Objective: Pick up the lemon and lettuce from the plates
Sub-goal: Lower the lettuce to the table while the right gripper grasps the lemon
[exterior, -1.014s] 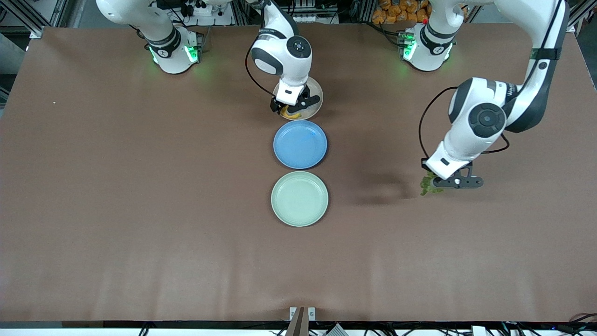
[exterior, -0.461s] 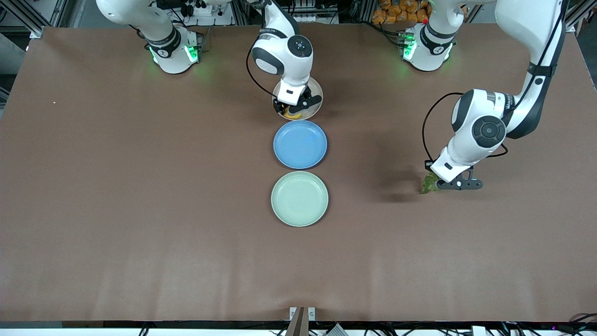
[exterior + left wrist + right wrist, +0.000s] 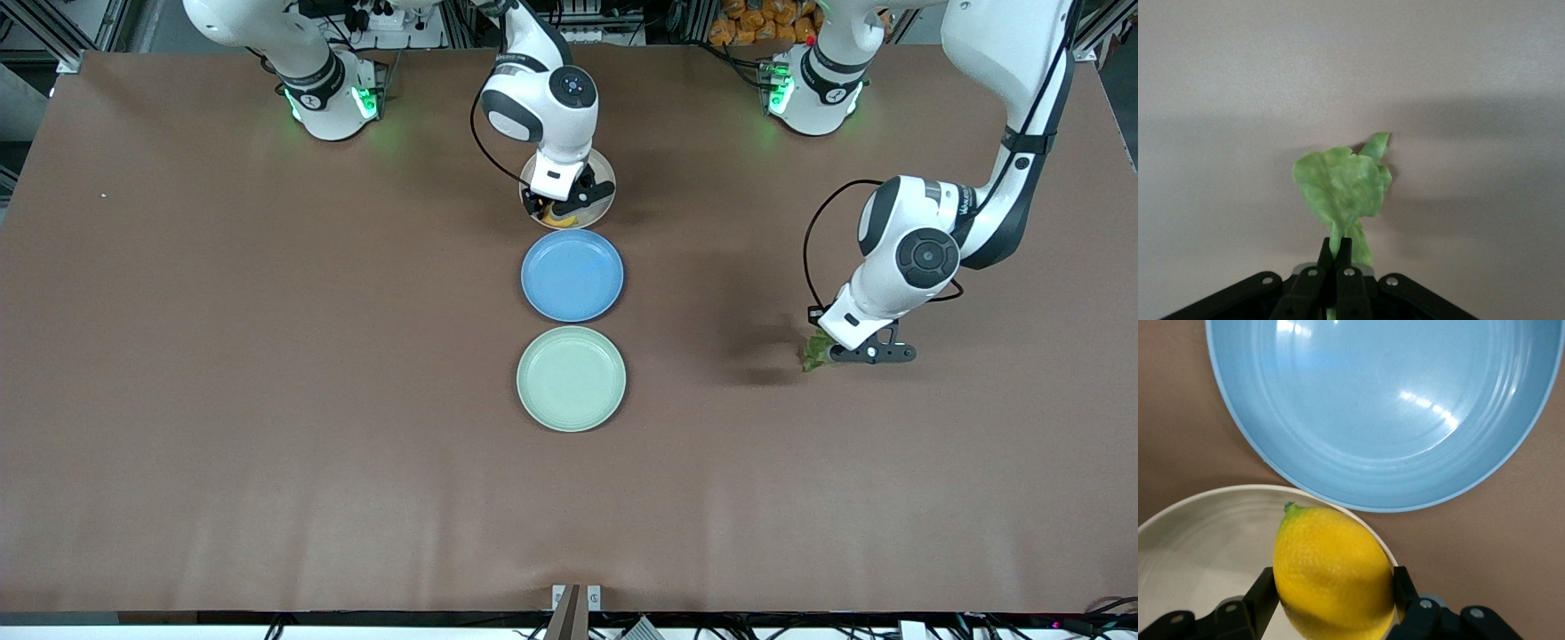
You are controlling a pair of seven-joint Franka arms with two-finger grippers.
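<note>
My right gripper (image 3: 558, 206) is shut on the yellow lemon (image 3: 560, 214), at the edge of the beige plate (image 3: 601, 169) nearest the blue plate. In the right wrist view the fingers (image 3: 1265, 587) press both sides of the lemon (image 3: 1335, 577) over the beige plate's rim (image 3: 1205, 520). My left gripper (image 3: 829, 351) is shut on the green lettuce (image 3: 813, 352), low over bare table toward the left arm's end. In the left wrist view the lettuce (image 3: 1341, 183) hangs from the closed gripper (image 3: 1337, 248). The mint green plate (image 3: 571, 378) lies empty, nearest the front camera.
An empty blue plate (image 3: 572, 275) lies between the beige plate and the mint one; it also shows in the right wrist view (image 3: 1391, 407). The three plates form a line down the middle of the brown table (image 3: 267, 356).
My left arm has sunk lower, bringing the lettuce closer to the table. My right gripper has barely shifted on the lemon.
</note>
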